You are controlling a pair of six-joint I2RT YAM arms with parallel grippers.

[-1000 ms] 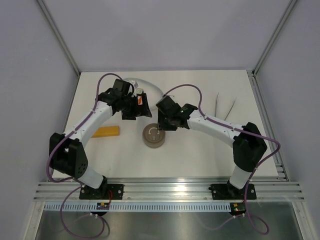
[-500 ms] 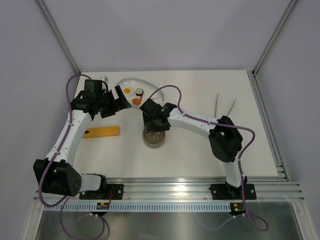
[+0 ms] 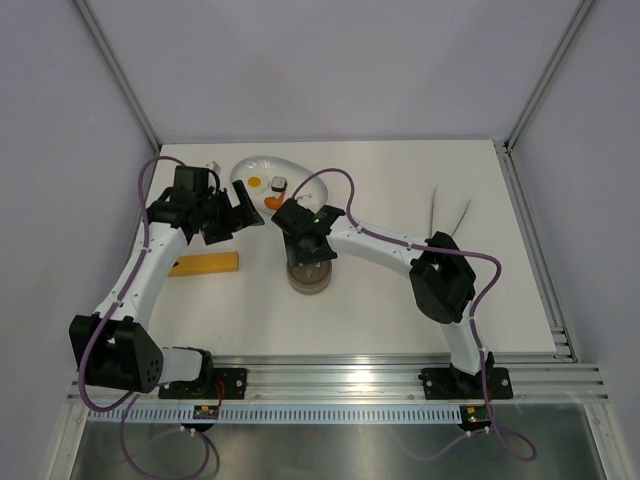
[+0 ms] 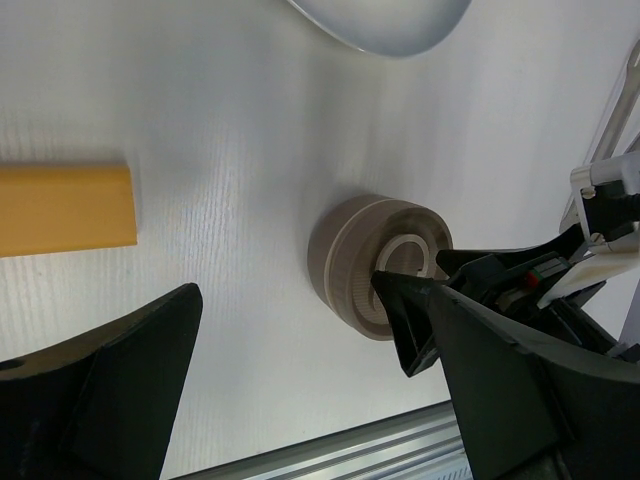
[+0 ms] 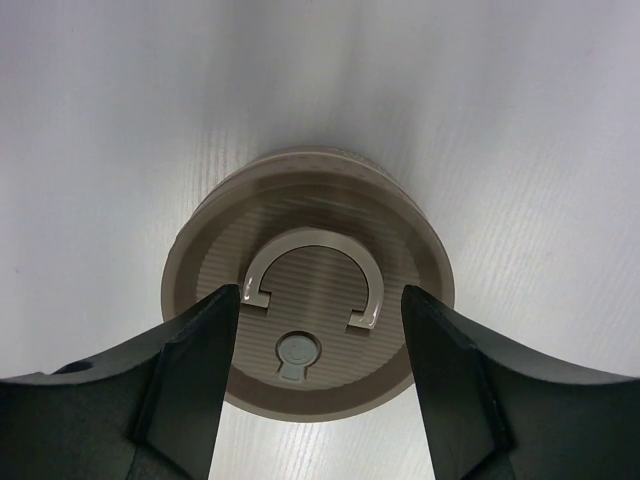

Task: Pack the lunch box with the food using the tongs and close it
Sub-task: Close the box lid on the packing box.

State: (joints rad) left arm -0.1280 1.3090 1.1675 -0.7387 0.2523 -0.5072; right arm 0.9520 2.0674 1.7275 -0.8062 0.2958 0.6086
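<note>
- Under my right gripper, jaws spread and touching nothing, I see the closed lunch box mid-table.
- My left gripper gapes wide.
- Tongs lie far right; food on the plate.

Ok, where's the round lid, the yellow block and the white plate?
round lid (image 5: 310, 300), right wrist view, ridged top inside its ring.
yellow block (image 4: 62, 208), left wrist view, flat top.
white plate (image 3: 262, 163), top view, bare far rim.
</note>
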